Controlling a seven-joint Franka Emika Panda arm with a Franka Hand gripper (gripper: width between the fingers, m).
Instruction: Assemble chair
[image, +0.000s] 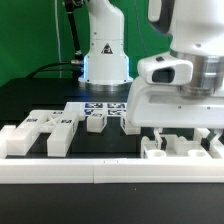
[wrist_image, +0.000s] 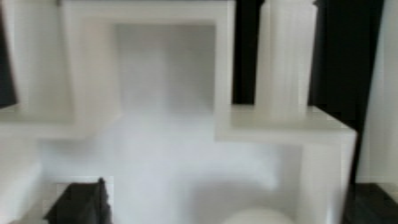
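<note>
White rail (image: 60, 172); end effector (image: 186, 137) above white chair part (image: 182, 152); tagged pieces (image: 97, 122) behind

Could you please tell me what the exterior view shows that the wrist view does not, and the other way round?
Only the exterior view shows the arm's base, the marker board, a tagged white part on the exterior view's left, the long white bar along the front, and the gripper from outside. Only the wrist view gives a close, blurred look into a channel between two upright white walls. Both show the white part under the gripper and bits of the black table.
</note>
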